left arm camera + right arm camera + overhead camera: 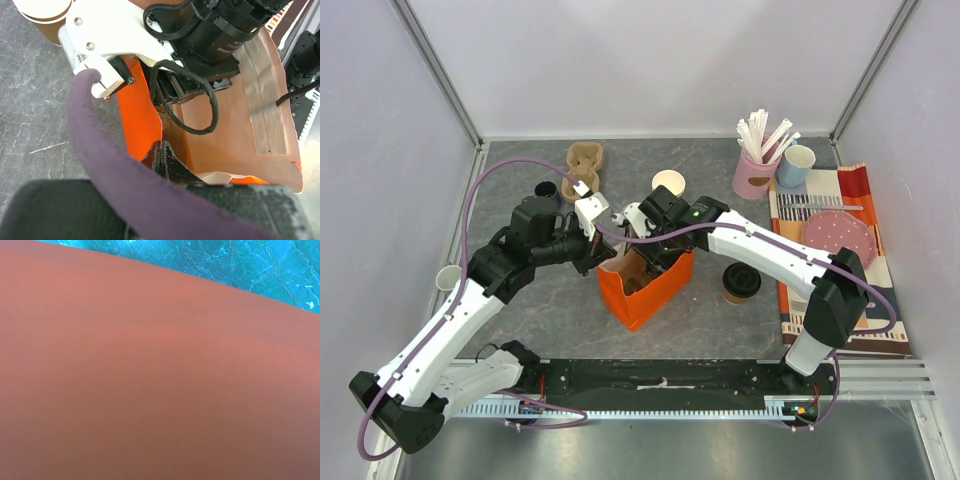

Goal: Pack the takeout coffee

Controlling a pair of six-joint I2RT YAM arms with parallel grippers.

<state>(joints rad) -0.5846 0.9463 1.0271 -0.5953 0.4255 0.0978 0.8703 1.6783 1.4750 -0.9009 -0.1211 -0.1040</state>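
pinching the orange bag [650, 300] rim, left pincer [161, 150]; right pincer [653, 256] deep inside

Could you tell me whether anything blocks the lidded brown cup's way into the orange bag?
Yes: the right hand sits inside the orange paper bag's mouth, filling much of it; nothing lies between bag and black-lidded brown paper cup.

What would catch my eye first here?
The bright orange paper bag at the middle of the table, with both arms at it: the left gripper pinches its rim while the right arm reaches inside. Just right of the bag stands a black-lidded kraft cup; behind the bag, an open kraft cup.
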